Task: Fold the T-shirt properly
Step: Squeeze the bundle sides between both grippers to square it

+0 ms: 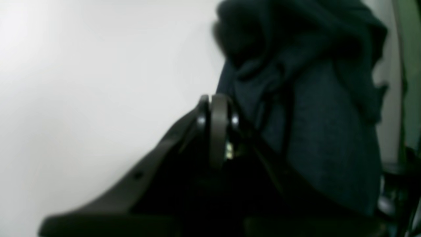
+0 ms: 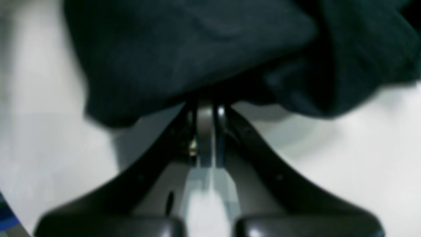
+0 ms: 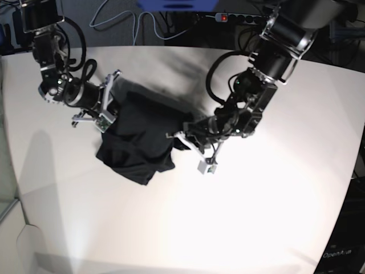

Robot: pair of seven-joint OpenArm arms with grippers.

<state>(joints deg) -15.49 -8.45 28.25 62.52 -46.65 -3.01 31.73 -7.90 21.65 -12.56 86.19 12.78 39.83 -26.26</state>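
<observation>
T-shirt (image 3: 137, 137) sits bunched on the white table (image 3: 256, 217), around ten o'clock of table centre in the base view, both arms on it. Right gripper (image 3: 108, 111) at the shirt's nine o'clock edge, jaws pressed together; in its wrist view the black cloth (image 2: 184, 49) runs straight into the closed tips, so it reads as pinching fabric. Left gripper (image 3: 185, 134) at the shirt's three o'clock edge, jaws also closed; its wrist view shows cloth (image 1: 312, 115) hanging just past the tips (image 1: 217, 126), likely pinched, but blur and dark-on-dark make the contact hard to confirm.

Risks, as judgement: the shirt is crumpled with layers overlapping, so either pinch may hold more than one layer, and a pull would drag the heap instead of spreading it. Thin fabric could slip from a shallow pinch if the arms part fast. Uneven lift heights would skew any fold line. Lower hem (image 3: 140, 174) droops toward six o'clock and could tuck under.
</observation>
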